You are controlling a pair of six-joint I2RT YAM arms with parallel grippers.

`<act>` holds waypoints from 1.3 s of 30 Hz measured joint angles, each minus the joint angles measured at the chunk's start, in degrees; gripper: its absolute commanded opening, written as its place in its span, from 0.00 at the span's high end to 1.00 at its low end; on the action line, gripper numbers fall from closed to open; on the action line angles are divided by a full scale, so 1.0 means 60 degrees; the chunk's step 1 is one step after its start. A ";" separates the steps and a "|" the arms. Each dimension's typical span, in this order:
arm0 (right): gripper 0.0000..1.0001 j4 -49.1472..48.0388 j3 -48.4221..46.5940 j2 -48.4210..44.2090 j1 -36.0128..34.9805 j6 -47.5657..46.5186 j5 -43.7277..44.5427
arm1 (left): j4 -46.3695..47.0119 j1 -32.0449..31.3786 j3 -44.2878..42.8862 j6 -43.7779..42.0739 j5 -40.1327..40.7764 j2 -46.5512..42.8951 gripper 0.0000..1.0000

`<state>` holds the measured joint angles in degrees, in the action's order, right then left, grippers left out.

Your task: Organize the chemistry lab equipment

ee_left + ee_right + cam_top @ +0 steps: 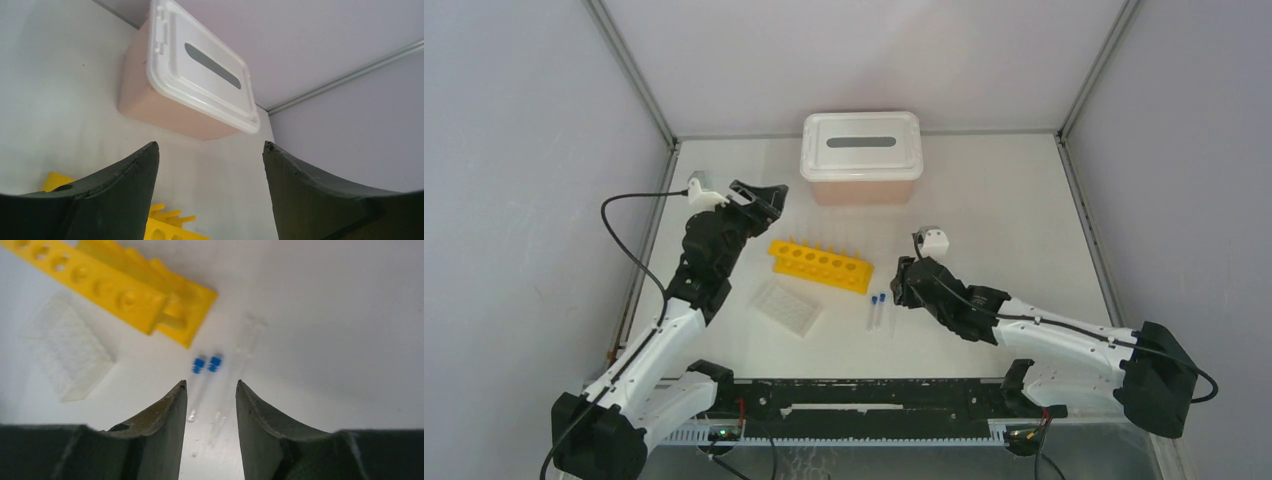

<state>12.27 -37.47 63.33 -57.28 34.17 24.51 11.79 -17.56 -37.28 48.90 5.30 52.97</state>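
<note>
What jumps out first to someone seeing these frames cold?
The bright yellow tube rack lying at centre, with the pink box and its white slotted lid behind it at the far edge. Next, the two blue-capped vials lying side by side just right of the rack, with the right gripper poised open just short of them.

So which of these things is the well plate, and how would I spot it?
Start at the pink box with the white lid at the far side; in front of it lies a yellow rack. Just nearer still, by the rack's left end, is the well plate: flat, clear and gridded, unlike the two thin blue-capped vials to its right.
</note>
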 measured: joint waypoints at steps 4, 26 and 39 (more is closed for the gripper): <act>0.52 0.0484 0.0386 0.0040 0.0736 0.0197 0.0076 | 0.0124 -0.0455 0.0004 -0.0004 -0.0091 -0.0022 0.20; 0.54 0.0226 -0.0117 0.3020 0.1169 0.0372 -0.0707 | 0.0189 -0.1330 0.0004 -0.0448 -0.0124 -0.0022 0.20; 0.55 0.0200 -0.0455 0.3563 0.1180 0.0397 -0.0776 | 0.0237 -0.1348 0.0237 -0.0503 -0.0124 -0.0335 0.20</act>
<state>13.47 -40.21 84.71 -50.19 36.56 19.86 13.21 -25.65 -35.86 45.89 4.56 50.96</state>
